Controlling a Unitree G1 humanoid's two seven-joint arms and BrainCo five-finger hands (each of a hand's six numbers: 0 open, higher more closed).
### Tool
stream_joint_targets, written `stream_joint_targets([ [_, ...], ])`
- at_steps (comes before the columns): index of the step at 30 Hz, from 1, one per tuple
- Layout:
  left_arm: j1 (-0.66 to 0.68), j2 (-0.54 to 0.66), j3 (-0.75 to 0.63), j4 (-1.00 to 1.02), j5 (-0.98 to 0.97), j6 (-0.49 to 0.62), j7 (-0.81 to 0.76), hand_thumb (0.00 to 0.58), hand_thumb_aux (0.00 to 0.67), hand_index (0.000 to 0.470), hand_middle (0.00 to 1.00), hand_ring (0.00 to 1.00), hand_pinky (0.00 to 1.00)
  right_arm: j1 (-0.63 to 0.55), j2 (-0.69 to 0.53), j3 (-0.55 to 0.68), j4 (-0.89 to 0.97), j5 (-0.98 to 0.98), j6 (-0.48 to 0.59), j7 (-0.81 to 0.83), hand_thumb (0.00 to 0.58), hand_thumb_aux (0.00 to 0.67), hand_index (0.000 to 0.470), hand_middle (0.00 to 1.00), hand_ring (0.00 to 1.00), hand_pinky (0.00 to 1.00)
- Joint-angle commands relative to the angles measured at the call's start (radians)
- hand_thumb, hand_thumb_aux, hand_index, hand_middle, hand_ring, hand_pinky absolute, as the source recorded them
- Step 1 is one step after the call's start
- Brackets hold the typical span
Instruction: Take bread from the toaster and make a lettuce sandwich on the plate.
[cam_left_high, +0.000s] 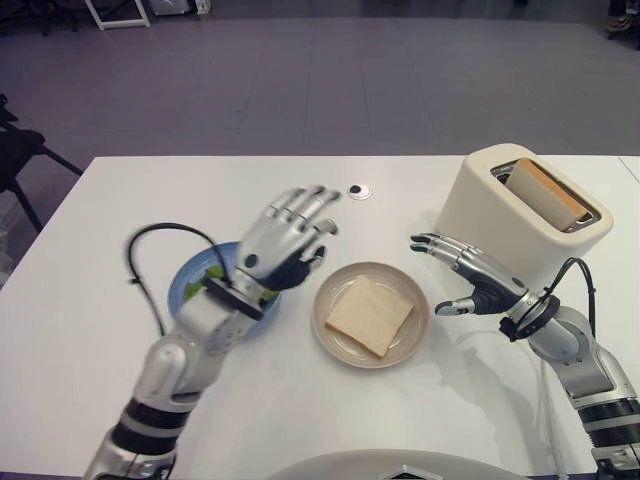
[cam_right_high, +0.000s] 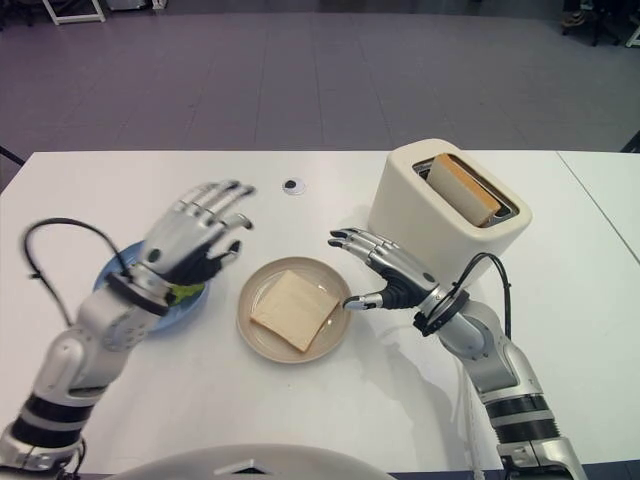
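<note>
Beige plate (cam_left_high: 325, 325) carries one bread slice (cam_left_high: 370, 315); a second slice (cam_left_high: 545, 192) stands in the toaster (cam_left_high: 480, 215). We see the left robot hand (cam_left_high: 285, 245) open above the blue bowl (cam_left_high: 185, 290), the right robot hand (cam_left_high: 470, 275) open beside the toaster. Left eye view shows the lettuce (cam_right_high: 185, 293) more plainly.

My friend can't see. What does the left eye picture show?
One bread slice lies on a plate in the middle; a second slice sticks up from the toaster on the right. The left hand hovers open over a blue bowl of lettuce, and the right hand is open between plate and toaster.
</note>
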Motion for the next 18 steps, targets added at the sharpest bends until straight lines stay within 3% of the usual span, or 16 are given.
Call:
stream_joint_targets([
  [1, 0.043, 0.046, 0.031, 0.055, 0.02, -0.003, -0.001, 0.58, 0.67, 0.47, 0.0, 0.0, 0.0, -0.017, 0.01, 0.005, 0.026, -0.002, -0.002, 0.001, 0.0, 0.0, 0.0, 0.0, 0.0, 0.0],
  [2, 0.061, 0.065, 0.057, 0.061, 0.015, -0.003, 0.005, 0.58, 0.67, 0.47, 0.0, 0.0, 0.0, -0.019, 0.012, 0.009, 0.033, -0.004, -0.006, 0.0, 0.0, 0.0, 0.0, 0.0, 0.0, 0.0],
  [3, 0.077, 0.088, 0.086, 0.067, 0.002, -0.006, 0.008, 0.493, 0.41, 0.288, 0.0, 0.0, 0.0, -0.011, 0.013, 0.007, 0.029, -0.005, -0.005, -0.001, 0.0, 0.0, 0.0, 0.0, 0.0, 0.0],
  [4, 0.094, 0.112, 0.119, 0.072, -0.011, -0.01, 0.007, 0.027, 0.016, 0.011, 0.0, 0.0, 0.0, -0.004, 0.013, 0.004, 0.025, -0.005, -0.004, -0.001, 0.0, 0.0, 0.0, 0.0, 0.0, 0.0],
  [5, 0.111, 0.134, 0.146, 0.079, -0.025, -0.015, 0.006, 0.0, 0.0, 0.0, 0.0, 0.0, 0.0, 0.001, 0.013, 0.002, 0.021, -0.004, -0.003, -0.001, 0.0, 0.0, 0.0, 0.0, 0.0, 0.0],
  [10, 0.221, 0.211, 0.258, 0.11, -0.095, -0.042, 0.003, 0.0, 0.0, 0.0, 0.0, 0.0, 0.0, 0.003, 0.006, -0.002, 0.022, 0.003, -0.006, 0.003, 0.0, 0.0, 0.0, 0.0, 0.0, 0.0],
  [14, 0.267, 0.247, 0.273, 0.269, -0.14, -0.076, 0.015, 0.0, 0.0, 0.0, 0.0, 0.0, 0.0, 0.004, 0.002, -0.003, 0.02, 0.005, -0.009, 0.007, 0.0, 0.0, 0.0, 0.0, 0.0, 0.0],
  [18, 0.25, 0.269, 0.261, 0.384, -0.127, -0.1, 0.054, 0.083, 0.05, 0.035, 0.0, 0.0, 0.0, 0.002, 0.001, 0.002, 0.022, 0.006, -0.012, 0.013, 0.0, 0.0, 0.0, 0.0, 0.0, 0.0],
])
